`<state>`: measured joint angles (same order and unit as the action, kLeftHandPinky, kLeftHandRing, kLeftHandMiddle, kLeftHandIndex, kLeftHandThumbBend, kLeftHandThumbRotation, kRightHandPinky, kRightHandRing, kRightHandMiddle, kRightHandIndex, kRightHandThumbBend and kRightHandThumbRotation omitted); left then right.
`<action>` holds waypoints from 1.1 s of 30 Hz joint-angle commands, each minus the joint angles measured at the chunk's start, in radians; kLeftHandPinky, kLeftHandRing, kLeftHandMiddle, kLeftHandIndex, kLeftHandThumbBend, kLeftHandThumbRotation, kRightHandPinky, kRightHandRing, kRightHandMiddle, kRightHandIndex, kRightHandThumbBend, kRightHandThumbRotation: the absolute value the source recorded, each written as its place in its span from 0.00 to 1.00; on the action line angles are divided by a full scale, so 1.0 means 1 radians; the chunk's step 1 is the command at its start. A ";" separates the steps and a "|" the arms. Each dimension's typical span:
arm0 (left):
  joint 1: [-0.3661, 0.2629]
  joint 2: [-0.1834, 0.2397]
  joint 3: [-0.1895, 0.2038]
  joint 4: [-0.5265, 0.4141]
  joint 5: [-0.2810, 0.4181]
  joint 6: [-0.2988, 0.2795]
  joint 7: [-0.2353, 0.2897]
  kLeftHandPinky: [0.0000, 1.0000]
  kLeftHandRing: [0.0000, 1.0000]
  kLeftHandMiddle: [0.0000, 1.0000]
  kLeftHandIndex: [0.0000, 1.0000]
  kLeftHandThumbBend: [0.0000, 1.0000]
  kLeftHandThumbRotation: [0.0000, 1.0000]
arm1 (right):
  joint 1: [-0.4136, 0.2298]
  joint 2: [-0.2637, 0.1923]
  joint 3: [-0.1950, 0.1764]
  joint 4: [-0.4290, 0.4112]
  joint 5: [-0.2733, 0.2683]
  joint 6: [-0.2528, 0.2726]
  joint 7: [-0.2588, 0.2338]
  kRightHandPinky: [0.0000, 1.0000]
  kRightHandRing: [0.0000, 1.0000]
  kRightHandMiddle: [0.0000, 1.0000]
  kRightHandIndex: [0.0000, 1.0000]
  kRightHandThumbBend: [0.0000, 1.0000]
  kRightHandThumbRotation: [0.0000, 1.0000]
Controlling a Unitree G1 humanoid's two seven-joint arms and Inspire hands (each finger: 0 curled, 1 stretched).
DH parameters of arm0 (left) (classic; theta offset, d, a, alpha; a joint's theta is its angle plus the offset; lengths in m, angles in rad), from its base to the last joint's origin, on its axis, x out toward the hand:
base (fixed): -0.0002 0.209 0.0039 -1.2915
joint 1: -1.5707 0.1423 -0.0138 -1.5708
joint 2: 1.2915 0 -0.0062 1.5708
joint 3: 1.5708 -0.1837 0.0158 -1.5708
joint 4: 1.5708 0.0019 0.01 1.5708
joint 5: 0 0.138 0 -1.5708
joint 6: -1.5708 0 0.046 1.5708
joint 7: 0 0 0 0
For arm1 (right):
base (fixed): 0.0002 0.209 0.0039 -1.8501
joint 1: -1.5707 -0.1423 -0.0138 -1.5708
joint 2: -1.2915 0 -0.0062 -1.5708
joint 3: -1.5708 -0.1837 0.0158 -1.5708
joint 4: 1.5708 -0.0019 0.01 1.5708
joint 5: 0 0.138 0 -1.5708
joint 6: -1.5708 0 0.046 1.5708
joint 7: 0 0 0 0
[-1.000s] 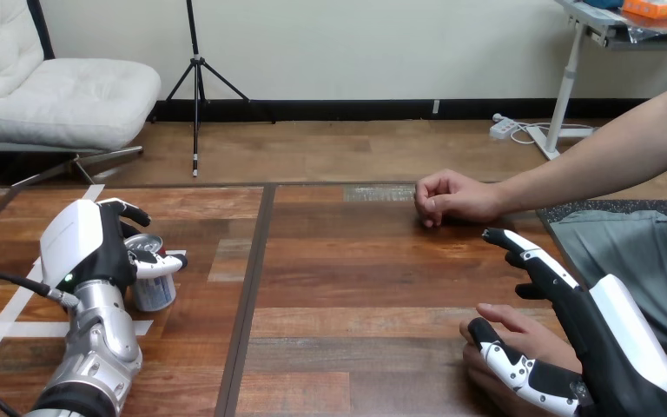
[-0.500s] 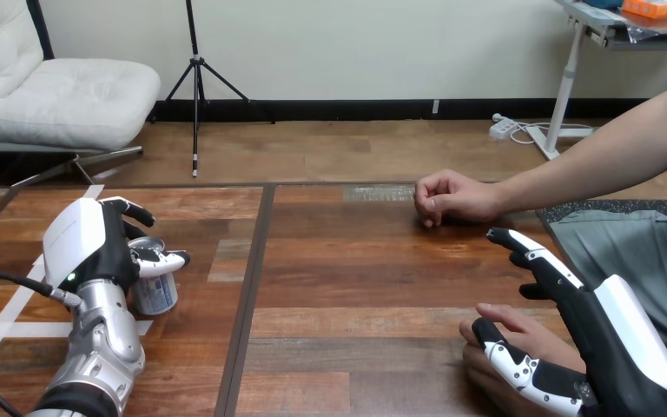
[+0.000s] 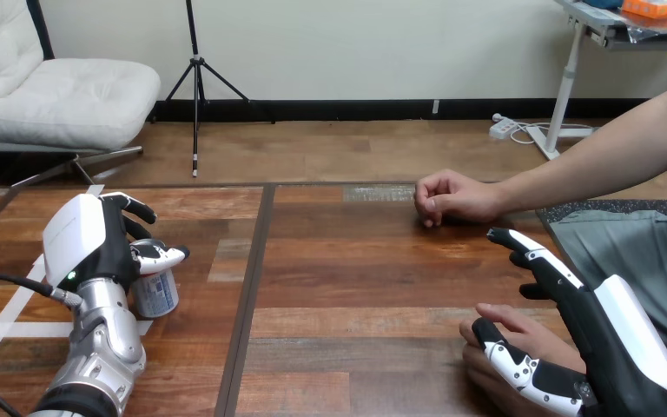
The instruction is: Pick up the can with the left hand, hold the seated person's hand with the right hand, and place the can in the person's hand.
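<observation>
Left robot hand (image 3: pixel 85 245) has tightened round the can (image 3: pixel 158 296) on the table (image 3: pixel 356 287); right robot hand (image 3: pixel 615 340) open.

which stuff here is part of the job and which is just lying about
In the job: can, left hand, right hand, person's near hand.
Just there: person's far hand resting on the table, white tape strips.
</observation>
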<state>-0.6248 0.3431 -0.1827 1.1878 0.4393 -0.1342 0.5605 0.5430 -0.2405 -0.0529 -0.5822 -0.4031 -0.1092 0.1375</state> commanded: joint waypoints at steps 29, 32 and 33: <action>-0.018 0.008 -0.015 -0.021 0.016 -0.053 0.023 0.48 0.48 0.50 0.53 0.74 0.00 | -0.044 -0.005 -0.003 -0.048 0.001 -0.012 -0.006 0.79 0.91 0.93 0.89 0.34 0.00; -0.017 0.008 -0.016 -0.024 0.016 -0.057 0.023 0.48 0.48 0.50 0.53 0.74 0.00 | -0.044 -0.004 -0.002 -0.048 0.001 -0.011 -0.005 0.79 0.91 0.93 0.89 0.34 0.00; -0.017 0.007 -0.016 -0.025 0.016 -0.057 0.023 0.48 0.48 0.50 0.53 0.74 0.00 | -0.044 -0.004 -0.002 -0.048 0.000 -0.011 -0.005 0.79 0.91 0.93 0.89 0.34 0.00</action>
<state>-0.6162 0.3432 -0.1855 1.1877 0.4424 -0.1624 0.5660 0.5428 -0.2404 -0.0527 -0.5828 -0.4040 -0.1091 0.1375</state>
